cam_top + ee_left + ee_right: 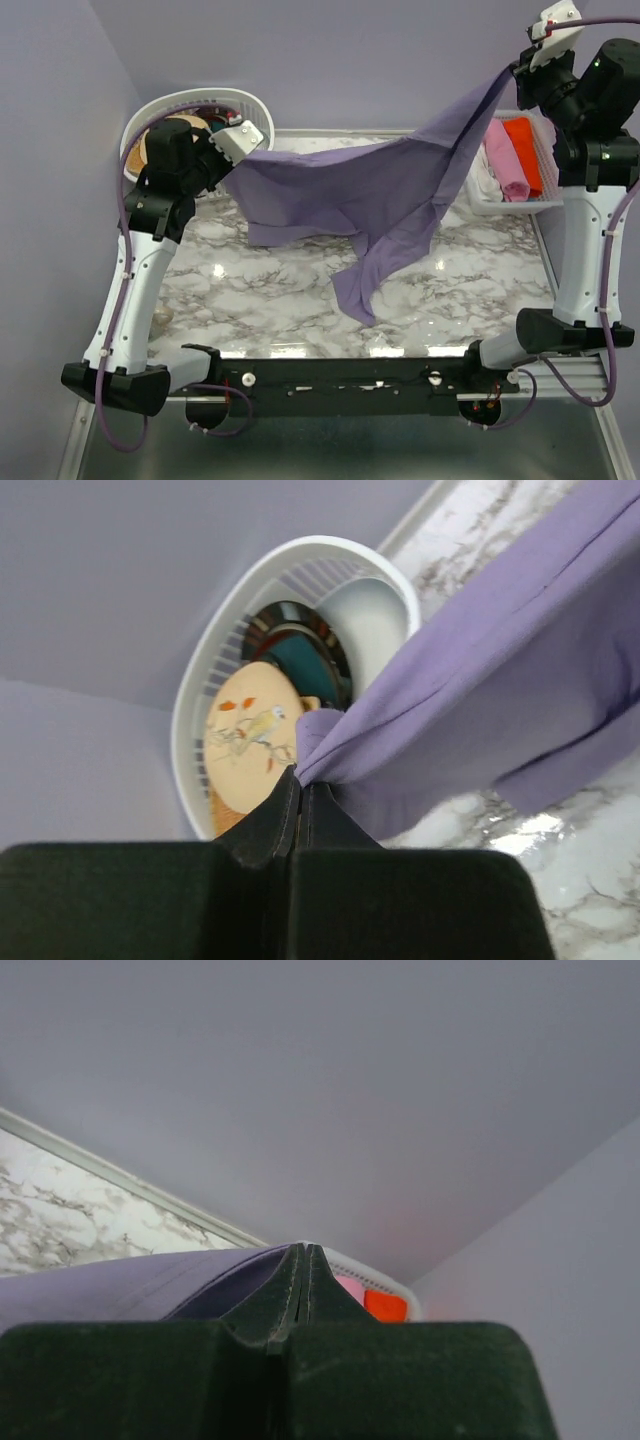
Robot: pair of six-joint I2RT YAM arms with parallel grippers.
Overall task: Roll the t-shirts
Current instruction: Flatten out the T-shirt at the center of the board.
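Left gripper (300,788) clenches a bunched edge of the thin lavender-purple t-shirt (380,190); right gripper (305,1258) apparently pinches another edge, fabric sagging between them.

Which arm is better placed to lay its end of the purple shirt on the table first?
Left, probably. The left gripper, shut on the purple t-shirt, sits lower, beside the white basket but well above the table; the right gripper holds its end raised high, so it has further to descend.
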